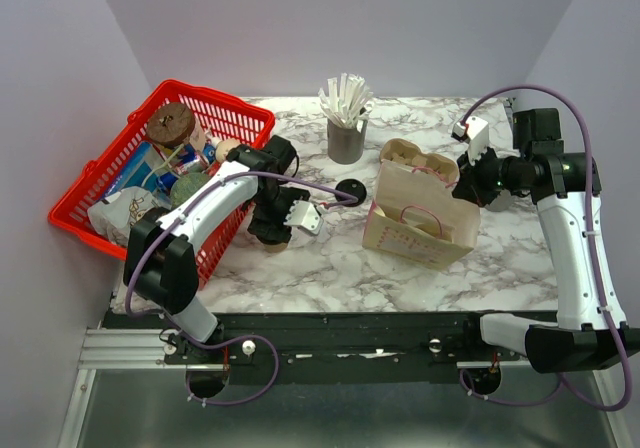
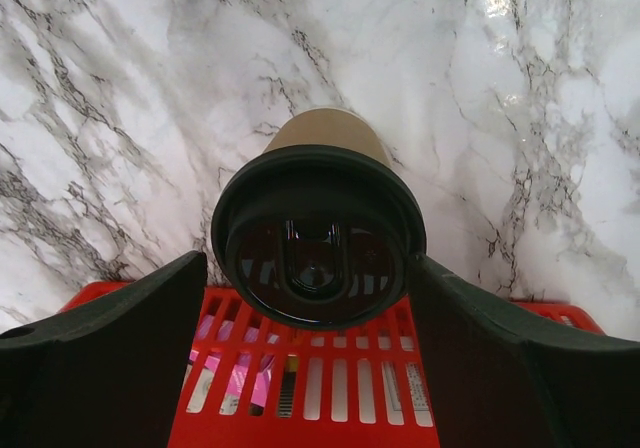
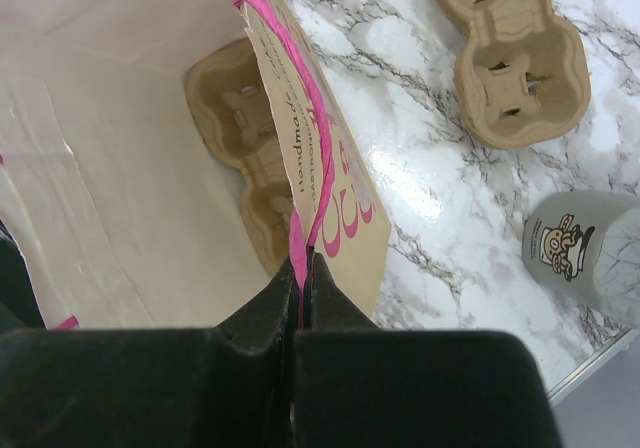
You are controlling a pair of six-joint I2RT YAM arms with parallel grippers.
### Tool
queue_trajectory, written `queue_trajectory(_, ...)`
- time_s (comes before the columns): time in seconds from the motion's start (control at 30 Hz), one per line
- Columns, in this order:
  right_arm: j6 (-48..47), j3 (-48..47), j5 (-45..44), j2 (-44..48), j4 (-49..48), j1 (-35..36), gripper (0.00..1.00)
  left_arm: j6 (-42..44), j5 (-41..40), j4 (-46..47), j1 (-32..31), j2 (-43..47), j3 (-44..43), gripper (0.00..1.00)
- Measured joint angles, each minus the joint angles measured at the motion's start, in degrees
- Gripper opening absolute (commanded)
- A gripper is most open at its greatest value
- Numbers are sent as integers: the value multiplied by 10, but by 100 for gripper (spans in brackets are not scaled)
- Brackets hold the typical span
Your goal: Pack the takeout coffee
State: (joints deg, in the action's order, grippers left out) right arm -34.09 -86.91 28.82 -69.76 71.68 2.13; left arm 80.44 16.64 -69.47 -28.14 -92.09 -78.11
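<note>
Over marble [image 2: 100, 88], left gripper [image 2: 310, 273] closing on paper cup [image 2: 325, 133].

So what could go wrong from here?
1. The left claw is about to grip the cup only by its black lid; the lid could pop off.
2. The right claw holds the paper bag open by one thin pink handle; it could slip and let the mouth close.

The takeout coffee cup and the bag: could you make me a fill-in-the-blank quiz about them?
The left fingers are closing on a tan paper cup capped with a round ___ plastic lid.
The right fingers pinch the ___ cord handle of the kraft paper bag.
White sticks stand in a ___ mug.
Missing: black, pink, grey.
</note>
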Motion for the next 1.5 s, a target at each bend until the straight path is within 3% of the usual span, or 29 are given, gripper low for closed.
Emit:
queue_trajectory(0.43,0,0,0,0,0,0,4,-12,-6,3,1,-4,9,80)
queue_trajectory(0.7,0,0,0,-5,0,0,4,-19,-6,10,2,-1,16,71)
queue_trajectory(1.33,0,0,0,-10,0,0,4,-56,-15,71,2,38,67,75)
queue_trajectory(1.43,1,0,0,-10,0,0,4,-61,-16,79,2,43,74,65)
queue_trajectory(1.47,1,0,0,-10,0,0,4,-63,-17,82,2,45,77,60)
queue_trajectory(1.5,1,0,0,-10,0,0,3,-64,-17,84,2,47,79,48)
